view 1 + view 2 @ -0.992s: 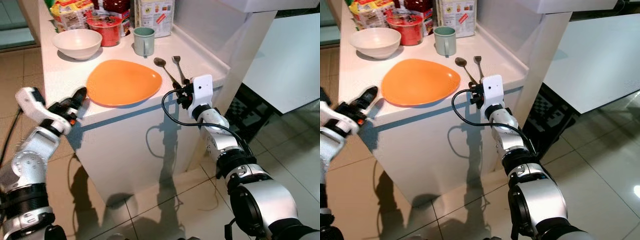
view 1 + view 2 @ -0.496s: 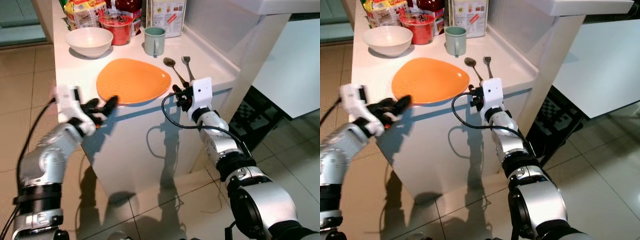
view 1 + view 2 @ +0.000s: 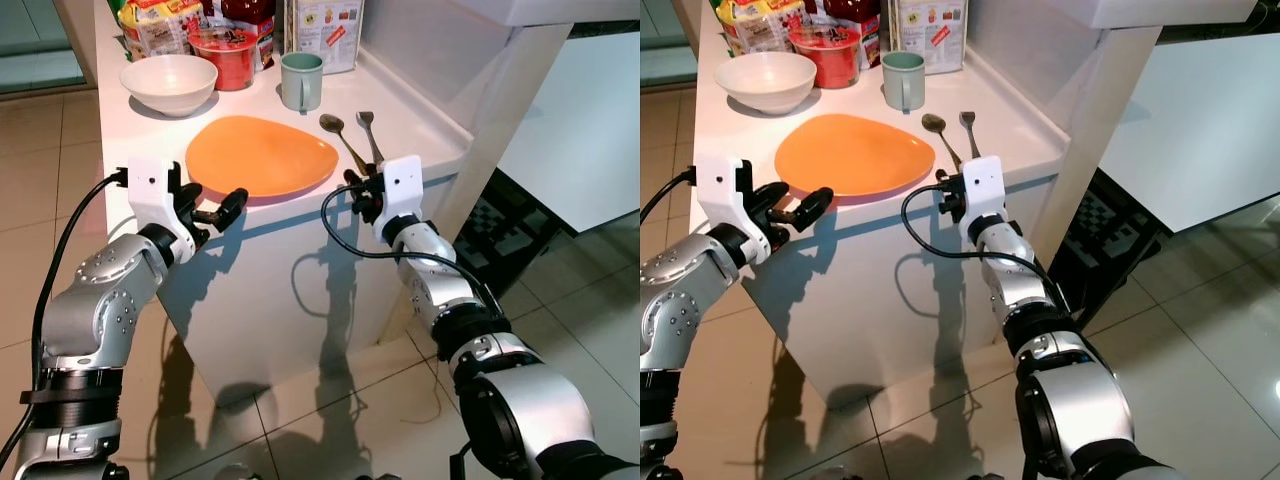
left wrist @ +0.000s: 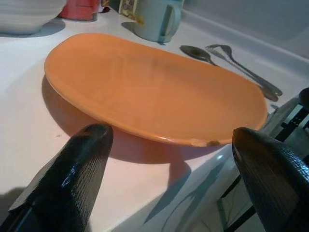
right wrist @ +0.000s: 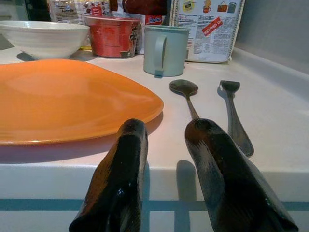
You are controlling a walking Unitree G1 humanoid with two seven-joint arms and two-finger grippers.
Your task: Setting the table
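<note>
An orange plate [image 3: 262, 155] lies near the front edge of the white counter [image 3: 135, 135]. A spoon [image 3: 338, 135] and a fork [image 3: 368, 130] lie side by side just right of it. Behind them stand a pale green mug [image 3: 301, 80] and a white bowl [image 3: 168, 83]. My left gripper [image 3: 215, 212] is at the counter's front edge, left of the plate. Its fingers [image 4: 87, 145] are spread wide toward the plate's rim and hold nothing. My right gripper [image 3: 358, 190] hovers at the front edge below the spoon and fork handles. Its fingers [image 5: 130, 145] stand a little apart and hold nothing.
A red noodle cup [image 3: 221, 55], snack packets [image 3: 155, 25] and a printed carton [image 3: 328, 30] crowd the counter's back. A white wall panel [image 3: 500, 110] rises right of the counter. Tiled floor [image 3: 560, 300] lies around it.
My left arm has swung up and rightward from beside the counter, and its gripper now faces the plate at the front edge. The right arm has stayed put. The camera shifted slightly.
</note>
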